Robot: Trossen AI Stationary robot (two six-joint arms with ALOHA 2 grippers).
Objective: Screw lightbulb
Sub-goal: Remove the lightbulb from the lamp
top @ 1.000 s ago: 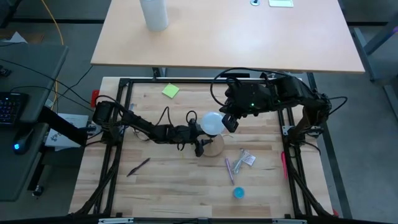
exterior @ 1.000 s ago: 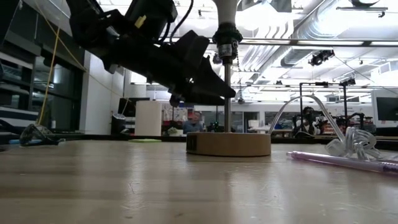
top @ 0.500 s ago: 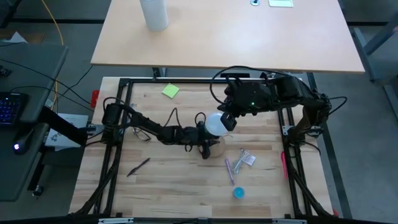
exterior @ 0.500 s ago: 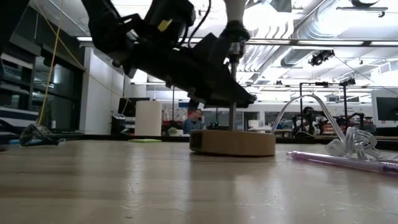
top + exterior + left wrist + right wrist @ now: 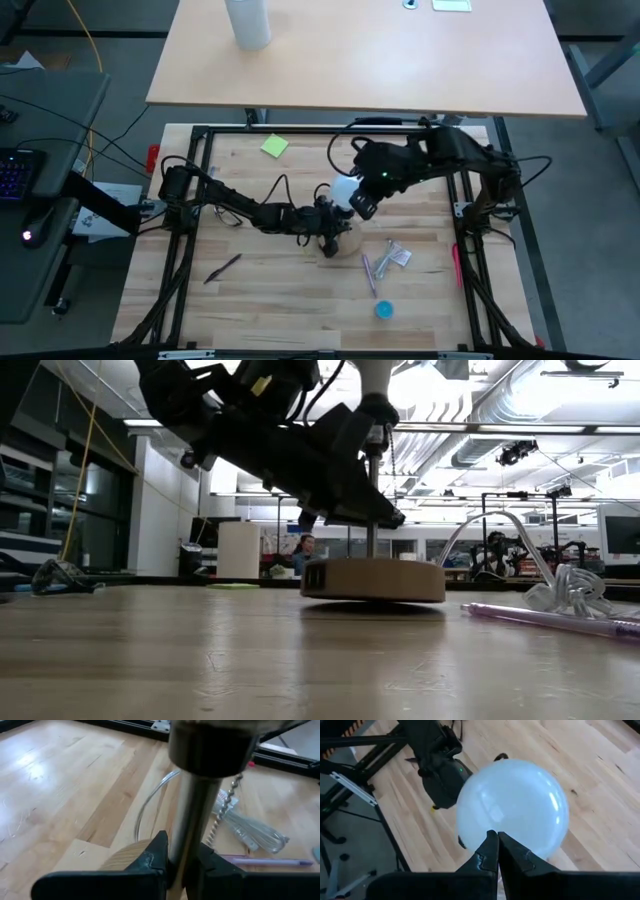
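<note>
The white lightbulb [image 5: 512,807] sits on top of a black socket [image 5: 210,742]. The socket tops a thin metal post [image 5: 192,835] rising from a round wooden disc [image 5: 372,578]. In the high view the bulb [image 5: 343,190] is at mid table. My left gripper [image 5: 325,222] reaches in from the table's left and is shut on the post below the socket. My right gripper [image 5: 497,851] is shut, its tips in front of the bulb's round globe. My left gripper pinches the metal post [image 5: 186,851] between its two fingers, low down, just above the wooden disc. The fingers come nearly level from the table's left and lie across the upright post. My right gripper's shut fingertips [image 5: 490,845] lie at the globe's surface; whether they touch it I cannot tell.
On the table lie a green note [image 5: 274,146], a dark pen [image 5: 224,267], a bundled clear cord [image 5: 397,255], a purple pen [image 5: 368,272] and a blue cap [image 5: 384,310]. A white cylinder [image 5: 248,22] stands on the far table. A person [image 5: 303,547] sits in the room behind.
My left gripper has moved toward the table's right, up to the lamp, and has shut on its post. The disc has shifted a little to the right with it. My right gripper, still shut, has moved slightly left and nearer, staying by the bulb.
</note>
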